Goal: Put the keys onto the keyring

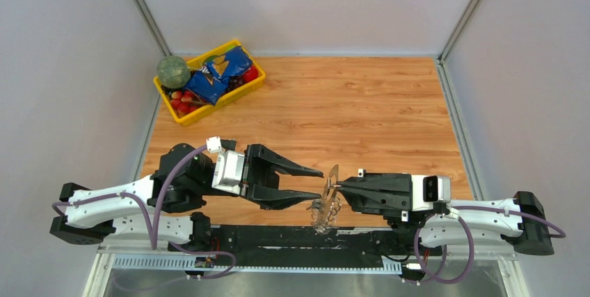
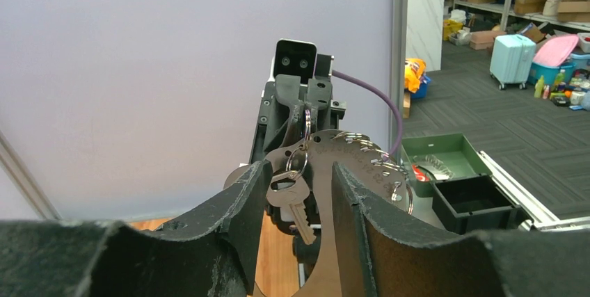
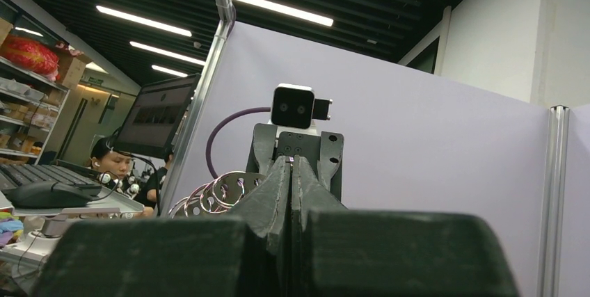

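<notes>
Left gripper (image 1: pixel 314 183): jaws apart, flanking hanging key (image 2: pixel 298 206), not clamped on it.
Right gripper (image 1: pixel 337 186): jaws closed, pinching keyring (image 2: pixel 351 161) at top.
Keyring held in air between arms, above near table (image 1: pixel 362 116) edge. Small rings (image 2: pixel 379 161) along its rim.

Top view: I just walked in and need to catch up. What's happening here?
The right gripper is shut on the keyring and holds it up in the air between the two arms. The left gripper is open and straddles a key hanging from the keyring, without visibly gripping it.
</notes>
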{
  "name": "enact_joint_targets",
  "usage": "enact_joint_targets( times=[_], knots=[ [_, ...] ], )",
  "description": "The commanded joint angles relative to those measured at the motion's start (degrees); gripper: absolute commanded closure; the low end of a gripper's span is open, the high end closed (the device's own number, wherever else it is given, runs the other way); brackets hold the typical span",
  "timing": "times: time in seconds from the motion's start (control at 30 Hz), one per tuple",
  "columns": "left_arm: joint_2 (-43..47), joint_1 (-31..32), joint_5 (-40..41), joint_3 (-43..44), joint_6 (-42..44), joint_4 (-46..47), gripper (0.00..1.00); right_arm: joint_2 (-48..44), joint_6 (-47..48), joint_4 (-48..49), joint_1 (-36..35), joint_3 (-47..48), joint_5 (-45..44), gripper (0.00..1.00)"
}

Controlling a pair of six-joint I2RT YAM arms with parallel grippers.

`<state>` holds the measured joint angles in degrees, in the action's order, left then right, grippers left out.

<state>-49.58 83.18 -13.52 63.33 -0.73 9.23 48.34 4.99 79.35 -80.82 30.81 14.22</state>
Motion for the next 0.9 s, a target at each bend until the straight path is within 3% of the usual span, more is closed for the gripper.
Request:
enact_joint_targets(
  times=[0.0,0.43,0.87],
  knots=[
    [-0.77,0.23,-1.24,1.90,-0.85,2.48,0.53,-0.01,-1.13,1.07,0.13,2.16,0.81,1.00],
    [-2.01,0.23,-2.57,1.57,-1.20,4.15,0.54,0.65,-1.26,0.24,0.11,2.90,1.03,1.00],
    [-2.05,0.23,-2.94,1.25,-1.29,4.44,0.62,1.76,-1.19,1.59,0.14,2.93,1.08,1.00]
  ],
)
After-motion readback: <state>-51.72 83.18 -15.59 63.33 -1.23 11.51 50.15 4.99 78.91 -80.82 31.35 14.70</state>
